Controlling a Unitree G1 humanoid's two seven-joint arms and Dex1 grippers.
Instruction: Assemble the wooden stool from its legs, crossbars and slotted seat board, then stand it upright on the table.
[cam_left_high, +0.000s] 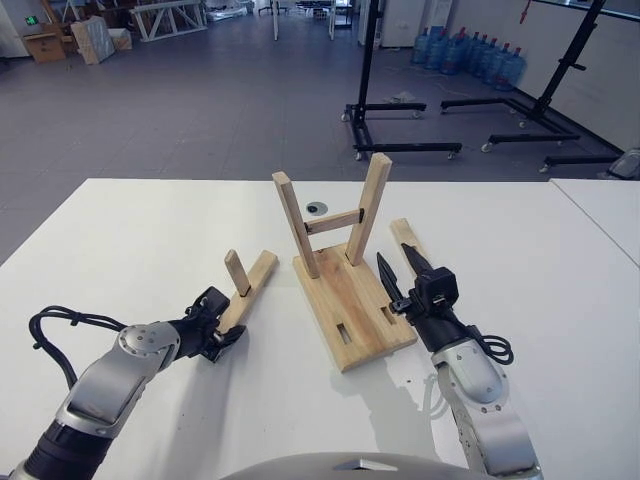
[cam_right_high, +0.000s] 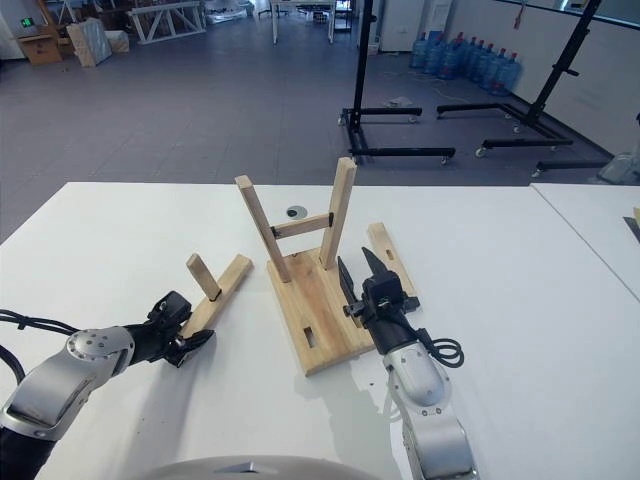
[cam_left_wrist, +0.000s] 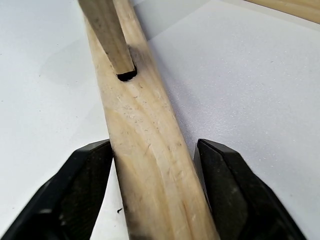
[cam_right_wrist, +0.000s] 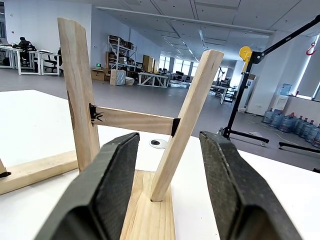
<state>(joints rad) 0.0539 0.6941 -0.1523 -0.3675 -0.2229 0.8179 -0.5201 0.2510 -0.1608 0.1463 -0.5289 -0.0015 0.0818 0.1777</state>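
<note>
Wooden leg within left pincer

Pale wooden leg; black fingers; white table.

The left arm and right arm are silver-grey metal shells with rounded joint housings. The left arm has a black ribbed section lower down. A black left cable loops beside the left arm, and a black right cable coils at the right wrist. The left gripper and right gripper are black. Their fingers are long tapered wedges with a matte, fine-grained surface.
</note>
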